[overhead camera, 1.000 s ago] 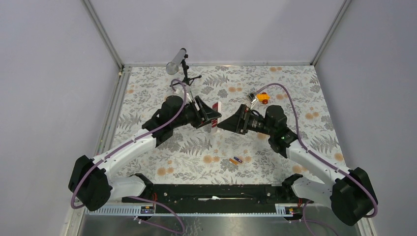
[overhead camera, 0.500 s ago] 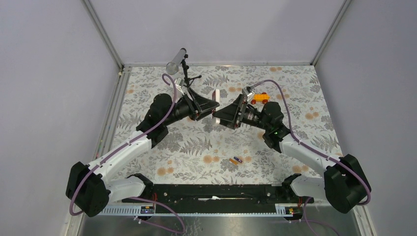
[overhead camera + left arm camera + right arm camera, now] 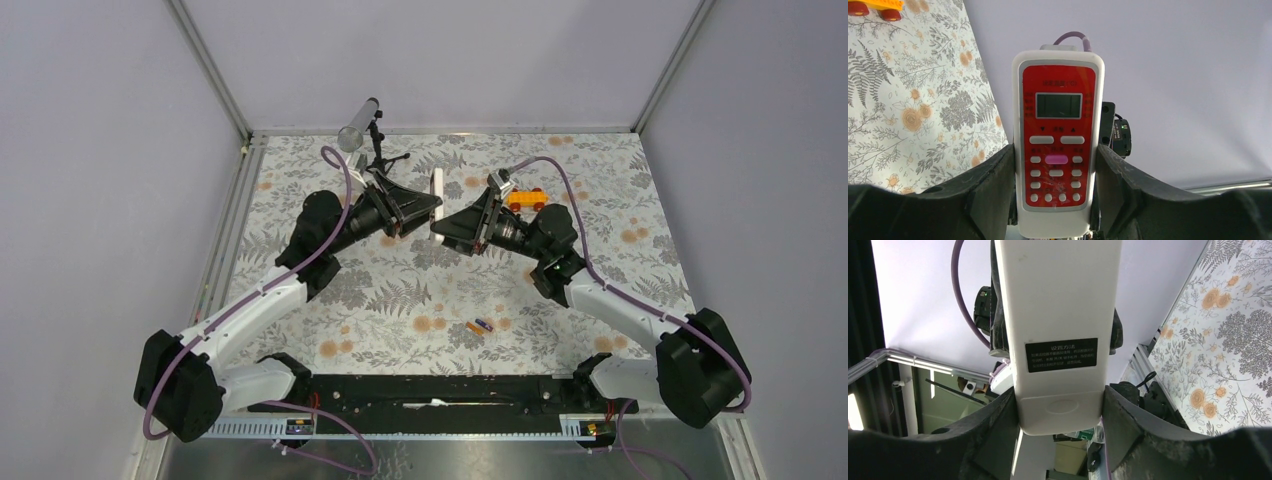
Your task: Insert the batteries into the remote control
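The remote control (image 3: 437, 188) is held upright in the air over the far middle of the table, between both grippers. In the left wrist view its red front (image 3: 1058, 150) with screen and white buttons sits between my left gripper's (image 3: 1054, 156) fingers, which press on its white edges. In the right wrist view its white back (image 3: 1058, 315) with a black label sits between my right gripper's (image 3: 1059, 400) fingers. Seen from above, the left gripper (image 3: 430, 210) and right gripper (image 3: 440, 226) meet at it. The two batteries (image 3: 480, 326) lie on the table near the front, away from both grippers.
An orange toy car (image 3: 525, 199) stands on the table just behind the right gripper; it also shows in the left wrist view (image 3: 875, 6). A small black tripod (image 3: 380, 152) carrying a clear tube (image 3: 358, 125) stands at the far left. Metal rails border the floral table.
Both grippers have moved almost straight up and raised the remote. The right gripper has come up to the remote held by the left and now grips it too.
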Controlling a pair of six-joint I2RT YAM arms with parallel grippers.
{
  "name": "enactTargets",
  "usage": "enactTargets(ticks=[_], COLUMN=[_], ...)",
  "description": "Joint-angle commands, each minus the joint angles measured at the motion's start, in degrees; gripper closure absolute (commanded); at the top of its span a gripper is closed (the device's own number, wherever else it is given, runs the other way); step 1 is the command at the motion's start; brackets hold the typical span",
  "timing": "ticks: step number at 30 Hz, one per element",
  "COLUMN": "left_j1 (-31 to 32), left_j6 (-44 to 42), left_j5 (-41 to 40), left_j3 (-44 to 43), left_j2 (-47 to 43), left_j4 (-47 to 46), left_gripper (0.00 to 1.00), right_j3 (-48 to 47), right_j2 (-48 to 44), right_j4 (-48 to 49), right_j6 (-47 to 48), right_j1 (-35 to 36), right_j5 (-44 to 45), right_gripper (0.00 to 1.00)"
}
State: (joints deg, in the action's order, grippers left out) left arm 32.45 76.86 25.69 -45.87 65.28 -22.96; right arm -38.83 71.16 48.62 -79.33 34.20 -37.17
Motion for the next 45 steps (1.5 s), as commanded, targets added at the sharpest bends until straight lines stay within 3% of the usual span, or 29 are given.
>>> enactTargets(ticks=[1,3,5,6,9,14,25,29,33,38,45], left_j1=[-0.12,-0.19,-0.2,-0.3,-0.69,-0.97,-1.03,-1.06,-1.09,-1.07,-1.07], left_j6=[-2.16,-4.0,-7.55,-10.2,-19.51,-30.44,-29.78,-29.53,-28.88,-24.71,-22.59], left_j5=[1.68,1.52,1.14,1.04,1.48,-4.36,-2.53,-2.57,-2.79,-0.71,-0.11], left_j3=[-1.11,-1.6,-3.19,-4.68,-12.97,-24.15,-24.27,-24.91,-25.52,-22.9,-20.74], left_j2=[-1.48,-1.97,-2.46,-2.47,-0.44,3.0,7.47,8.63,9.7,9.35,9.23], left_j4=[-2.56,0.13,5.21,9.1,23.39,43.95,45.88,46.85,49.59,46.62,44.36], left_gripper=[0.47,0.33,0.06,0.02,0.01,0.01,0.01,0.03,0.16,0.36,0.47], right_j3=[-3.04,-4.39,-6.49,-7.75,-10.8,-12.04,-14.79,-16.42,-18.01,-19.87,-23.56], right_j2=[-0.28,-1.09,-1.84,-2.22,-3.06,-5.46,-4.39,-3.3,-2.96,-1.48,2.11], right_j4=[1.51,-4.01,-11.41,-15.47,-28.0,-39.28,-48.02,-51.18,-54.38,-57.25,-60.74], right_j6=[2.25,7.1,13.56,17.12,28.36,40.9,51.81,55.75,60.15,63.6,68.54], right_j1=[0.76,0.77,0.71,0.71,0.78,0.86,3.73,5.67,7.26,8.53,12.71], right_j5=[-0.62,0.05,0.77,1.39,3.83,8.39,15.85,17.35,19.88,24.14,28.1], right_gripper=[0.57,0.58,0.6,0.6,0.6,0.6,0.62,0.62,0.62,0.62,0.6])
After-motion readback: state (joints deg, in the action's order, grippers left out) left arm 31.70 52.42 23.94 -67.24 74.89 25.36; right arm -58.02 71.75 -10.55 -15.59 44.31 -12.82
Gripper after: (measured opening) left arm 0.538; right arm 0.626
